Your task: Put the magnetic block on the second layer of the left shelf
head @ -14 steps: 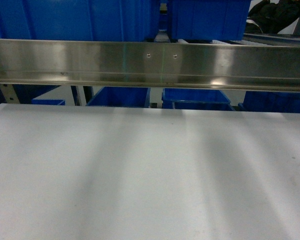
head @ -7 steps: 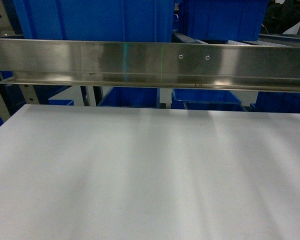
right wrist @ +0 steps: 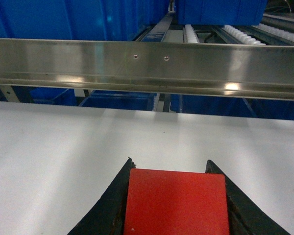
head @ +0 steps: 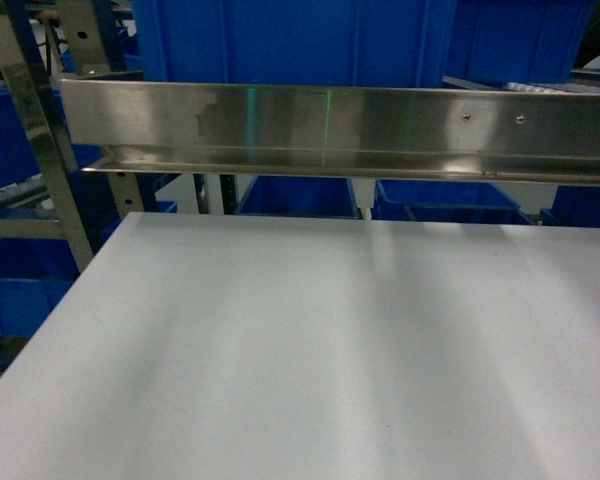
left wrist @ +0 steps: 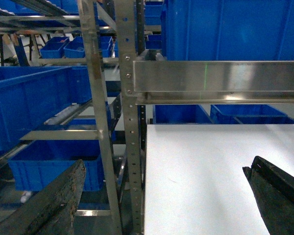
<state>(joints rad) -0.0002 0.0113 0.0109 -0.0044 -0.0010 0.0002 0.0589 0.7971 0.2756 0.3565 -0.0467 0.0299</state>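
The magnetic block [right wrist: 176,203], a bright red cube, fills the bottom of the right wrist view. My right gripper [right wrist: 169,162] is shut on it, with a black finger on each side, low over the white table [right wrist: 63,147]. My left gripper [left wrist: 166,165] is open and holds nothing; it hangs at the table's left edge. To its left stands the left shelf with perforated uprights [left wrist: 130,147]. One of its tiers [left wrist: 63,134] carries a large deep blue crate [left wrist: 27,105]. Neither gripper shows in the head view.
A long stainless steel rail [head: 330,125] crosses above the table's far edge, with large blue crates [head: 280,40] standing on the tier behind it. Smaller blue bins [left wrist: 54,166] sit on lower tiers. The left shelf's uprights [head: 40,150] stand beside the table's left corner.
The head view has swung left: the rail, its screws and the crates slid right, and the left shelf's uprights and the table's left edge came into view.
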